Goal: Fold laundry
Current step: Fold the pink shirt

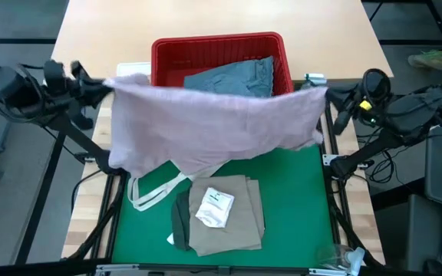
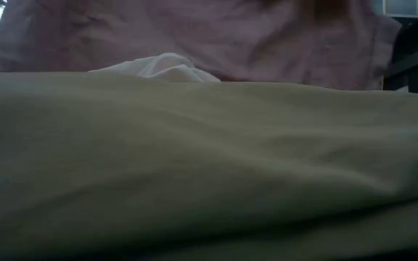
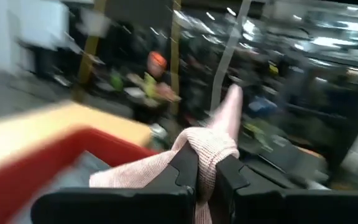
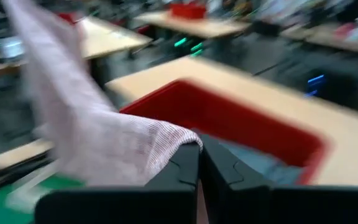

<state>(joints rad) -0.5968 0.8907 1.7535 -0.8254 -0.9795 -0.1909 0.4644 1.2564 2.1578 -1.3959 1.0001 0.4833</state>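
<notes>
Pink top: stretched in air between left gripper and right gripper, each clenched on a corner. Step: spreading. Next, probably: lay flat on green mat.

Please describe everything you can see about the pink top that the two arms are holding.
The mottled pink top looks like a soft, thin knit. It hangs spread wide in the air between the left gripper and the right gripper, each shut on one upper corner. Its middle sags, and it covers part of the red basket and the green mat in the high view. Its lower edge hangs near the folded beige trousers; contact is unclear.
</notes>
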